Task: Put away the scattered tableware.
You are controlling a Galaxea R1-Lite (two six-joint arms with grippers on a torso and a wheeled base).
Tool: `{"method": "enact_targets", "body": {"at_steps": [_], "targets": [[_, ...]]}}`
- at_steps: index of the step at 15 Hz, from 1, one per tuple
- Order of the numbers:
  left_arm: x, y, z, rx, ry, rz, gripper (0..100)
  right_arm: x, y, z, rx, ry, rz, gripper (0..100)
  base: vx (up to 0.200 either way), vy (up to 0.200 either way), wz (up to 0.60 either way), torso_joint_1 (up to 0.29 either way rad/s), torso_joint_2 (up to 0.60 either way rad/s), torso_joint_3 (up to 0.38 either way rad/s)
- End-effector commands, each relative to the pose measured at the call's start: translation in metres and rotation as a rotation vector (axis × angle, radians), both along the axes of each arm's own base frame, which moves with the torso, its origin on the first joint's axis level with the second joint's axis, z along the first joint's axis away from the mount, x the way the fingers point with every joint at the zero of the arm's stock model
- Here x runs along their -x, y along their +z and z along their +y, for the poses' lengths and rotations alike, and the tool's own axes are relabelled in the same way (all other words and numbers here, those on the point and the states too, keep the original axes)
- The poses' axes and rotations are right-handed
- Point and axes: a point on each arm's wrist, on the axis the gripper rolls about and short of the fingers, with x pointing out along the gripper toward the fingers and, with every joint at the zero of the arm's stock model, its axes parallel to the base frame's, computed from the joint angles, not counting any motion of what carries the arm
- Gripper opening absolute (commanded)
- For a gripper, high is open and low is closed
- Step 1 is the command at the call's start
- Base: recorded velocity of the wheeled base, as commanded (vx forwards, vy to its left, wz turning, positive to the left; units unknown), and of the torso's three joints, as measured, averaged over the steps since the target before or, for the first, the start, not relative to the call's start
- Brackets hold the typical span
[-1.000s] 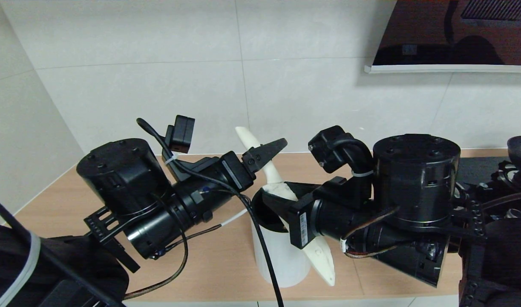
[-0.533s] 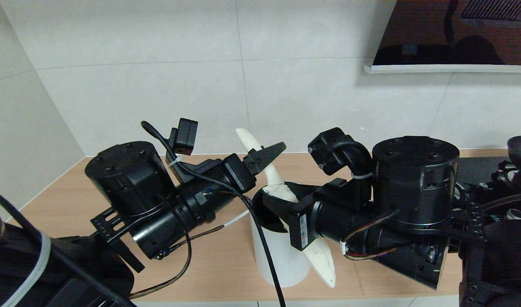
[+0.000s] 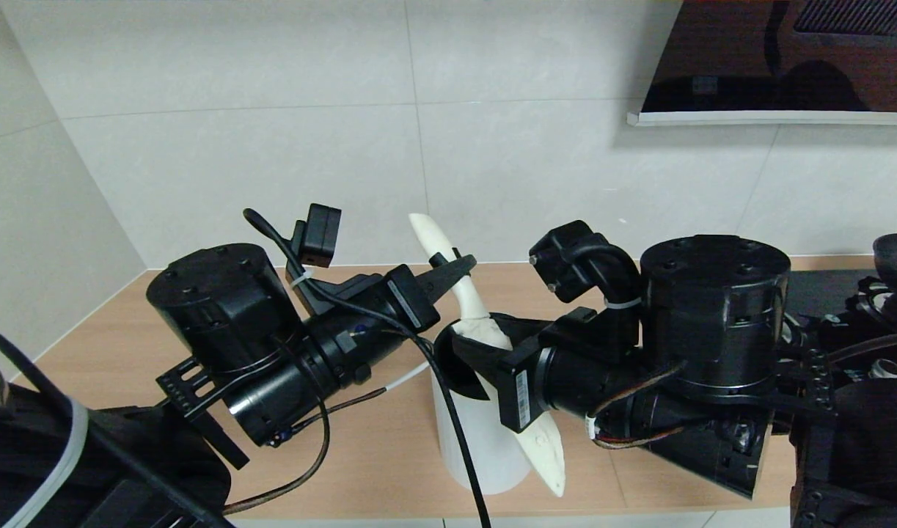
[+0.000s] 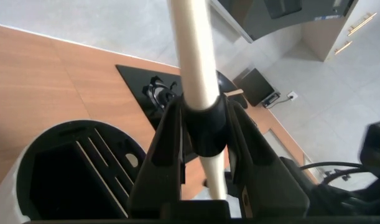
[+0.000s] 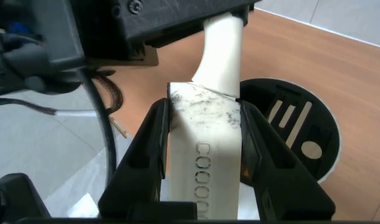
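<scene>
– Pale wood-grain tabletop (image 3: 375, 455) against a white tiled wall (image 3: 272, 110) is what is seen. Where is the task's thing held?

– A cream plastic paddle (image 3: 435, 242) is held in the air over the tabletop by both claws at once. The left claw (image 3: 452, 268) is closed narrowly round the slim round handle. The right claw (image 3: 492, 334) is clamped on the broad, scuffed neck lower down.

– How is its long axis set?

– Steeply, close to upright, with a lean. The handle end is pointed up, toward the far wall and slightly left. The blade end is pointed down, toward the near edge and slightly right.

– And the relation to be watched?

– A white cylindrical utensil holder with a black slotted insert (image 3: 492, 447) stands on the tabletop under the two claws. Its dark mouth is seen just to the left of the right claw. The blade is hung in front of the holder's near wall, outside the rim and not within it. Whether the wall is touched by the blade cannot be told.

– Which arm is nearer?

– The right claw is judged nearer to the mouth. The left claw is placed higher and farther back, on the handle.

– What is called for, then?

– It is judged that the blade would have to be raised above the rim and carried far and left. Only then could it be lowered into a slot of the insert. One grip would probably have to be released first, since the paddle is pinned at two points.
</scene>
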Motion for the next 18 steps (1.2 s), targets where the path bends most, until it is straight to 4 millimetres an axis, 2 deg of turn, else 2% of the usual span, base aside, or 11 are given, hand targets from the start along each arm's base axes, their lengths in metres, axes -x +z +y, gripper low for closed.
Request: {"method": "enact_targets", "body": {"at_steps": [1, 6, 7, 13, 16, 18], "targets": [[0.001, 0.002, 0.001, 0.003, 0.000, -0.004, 0, 0.000, 0.001, 0.000, -0.003, -0.002, -0.002, 0, 0.000, 0.000, 0.00, 0.000, 0.00, 0.000], [0.001, 0.002, 0.001, 0.004, 0.000, -0.005, 0, -0.001, 0.000, 0.000, 0.000, -0.002, 0.000, 0, 0.000, 0.000, 0.00, 0.000, 0.00, 0.000], [0.001, 0.002, 0.001, 0.004, 0.000, -0.005, 0, -0.001, 0.000, 0.000, 0.000, -0.002, 0.000, 100, 0.000, 0.000, 0.00, 0.000, 0.00, 0.000], [0.002, 0.006, 0.002, 0.013, 0.002, -0.019, 0, -0.002, 0.003, -0.003, -0.008, -0.011, -0.005, 100, 0.000, 0.000, 0.00, 0.000, 0.00, 0.000], [0.005, 0.014, 0.004, 0.009, 0.013, -0.039, 0, -0.011, 0.015, -0.019, -0.039, -0.061, -0.030, 100, 0.000, 0.000, 0.00, 0.000, 0.00, 0.000], [0.009, 0.031, 0.008, -0.018, 0.061, -0.072, 0, -0.023, 0.030, -0.041, -0.072, -0.126, -0.058, 100, 0.000, 0.000, 0.00, 0.000, 0.00, 0.000]]}}
